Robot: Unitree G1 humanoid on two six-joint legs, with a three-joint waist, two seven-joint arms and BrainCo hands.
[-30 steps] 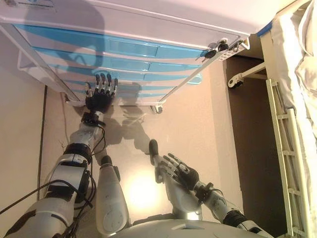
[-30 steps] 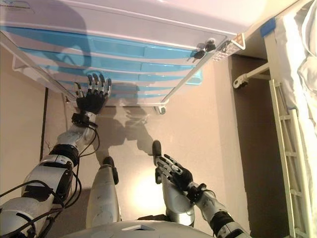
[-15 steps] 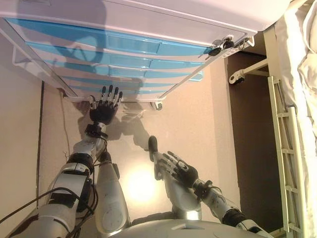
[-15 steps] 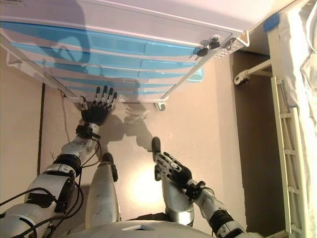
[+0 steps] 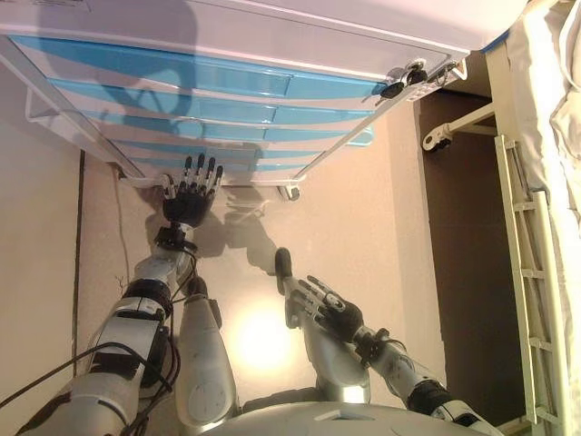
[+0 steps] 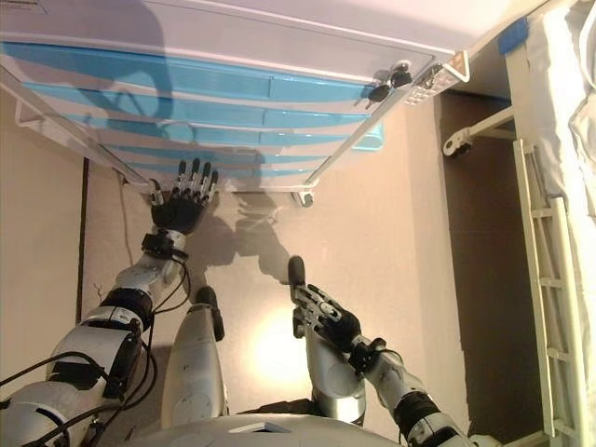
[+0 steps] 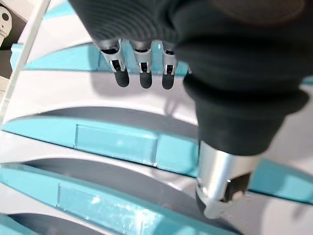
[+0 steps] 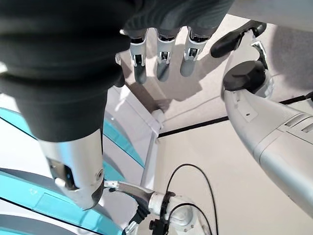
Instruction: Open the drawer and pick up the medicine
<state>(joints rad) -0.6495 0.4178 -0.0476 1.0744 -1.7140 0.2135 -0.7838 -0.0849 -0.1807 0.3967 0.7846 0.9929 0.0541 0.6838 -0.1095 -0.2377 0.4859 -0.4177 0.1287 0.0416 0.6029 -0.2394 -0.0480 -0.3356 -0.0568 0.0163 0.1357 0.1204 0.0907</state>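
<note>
A white cabinet with several blue drawer fronts (image 5: 227, 113) stands before me, all drawers shut. My left hand (image 5: 189, 193) is raised in front of the lowest drawers (image 6: 223, 166), fingers straight and spread, open and holding nothing. In the left wrist view its fingertips (image 7: 141, 78) hover just off a blue drawer front (image 7: 117, 142). My right hand (image 6: 326, 318) hangs low, well away from the cabinet, fingers relaxed and open. No medicine shows in any view.
A key lock (image 5: 399, 86) sits at the cabinet's right corner, and a caster (image 5: 289, 193) under its right front. A bed with a white rail (image 5: 526, 272) and sheets runs along the right side. Beige floor lies between the cabinet and me.
My left hand dropped a little near the cabinet's lower edge, and is still moving. The camera shifted slightly. The right hand stayed put.
</note>
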